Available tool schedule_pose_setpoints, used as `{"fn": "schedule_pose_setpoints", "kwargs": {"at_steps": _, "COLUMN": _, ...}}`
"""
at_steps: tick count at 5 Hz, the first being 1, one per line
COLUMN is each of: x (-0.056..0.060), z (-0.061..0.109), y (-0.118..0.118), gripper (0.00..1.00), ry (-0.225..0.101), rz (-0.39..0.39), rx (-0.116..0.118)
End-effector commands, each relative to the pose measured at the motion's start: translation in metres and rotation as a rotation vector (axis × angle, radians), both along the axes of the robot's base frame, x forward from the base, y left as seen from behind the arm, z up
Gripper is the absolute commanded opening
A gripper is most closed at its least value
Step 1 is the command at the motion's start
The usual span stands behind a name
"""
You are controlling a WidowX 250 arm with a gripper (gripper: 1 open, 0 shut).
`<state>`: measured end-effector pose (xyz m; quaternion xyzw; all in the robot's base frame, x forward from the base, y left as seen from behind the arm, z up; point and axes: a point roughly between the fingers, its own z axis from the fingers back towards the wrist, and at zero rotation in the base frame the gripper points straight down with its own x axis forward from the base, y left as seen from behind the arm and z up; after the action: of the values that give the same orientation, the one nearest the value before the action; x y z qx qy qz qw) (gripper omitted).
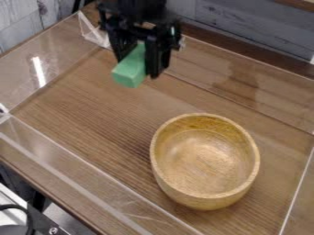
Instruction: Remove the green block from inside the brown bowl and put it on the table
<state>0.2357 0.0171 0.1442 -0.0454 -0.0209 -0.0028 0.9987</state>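
Hanging high over the far-left part of the table (98,119), black gripper (138,64) pointing straight down, jaws clamped on the green block (130,70). Block held clear of the wood, well up in the air, lower end poking out below the fingertips and tilted a little toward the left edge. Not touching anything but the fingers.

Brown bowl (205,161) sitting near the right front corner, upright, hollow bare, grain showing inside. Well apart from the gripper, off to the lower right of it, so nothing of the bowl under the block.

Plenty of open wood beneath and around the hanging block: bare planks stretching from the far edge down toward the front edge, and from the left wall across to the bowl's rim. Low clear plastic walls (50,184) running along the left and front edges, catching glare. Small clear triangular stand (98,32) up at the far left corner, just behind and left of the gripper, closest thing to it. Back edge close behind the arm too.

Right front corner crowded by the bowl, rim near the front wall there. Dark cables and gear (25,220) showing outside the front-left corner, beyond the wall.
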Motion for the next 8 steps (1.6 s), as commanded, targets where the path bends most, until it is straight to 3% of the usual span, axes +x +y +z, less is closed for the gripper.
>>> {"fn": "schedule_pose_setpoints", "kwargs": {"at_steps": 1, "x": -0.004, "z": 0.003, "y": -0.005, "gripper": 0.00, "ry": -0.060, "rz": -0.053, "rx": 0.017}}
{"fn": "schedule_pose_setpoints", "kwargs": {"at_steps": 4, "x": -0.017, "z": -0.010, "y": -0.019, "gripper": 0.00, "ry": -0.079, "rz": -0.098, "rx": 0.032}}
{"fn": "schedule_pose_setpoints", "kwargs": {"at_steps": 8, "x": -0.015, "z": -0.021, "y": -0.016, "gripper": 0.00, "ry": -0.100, "rz": -0.097, "rx": 0.041}}
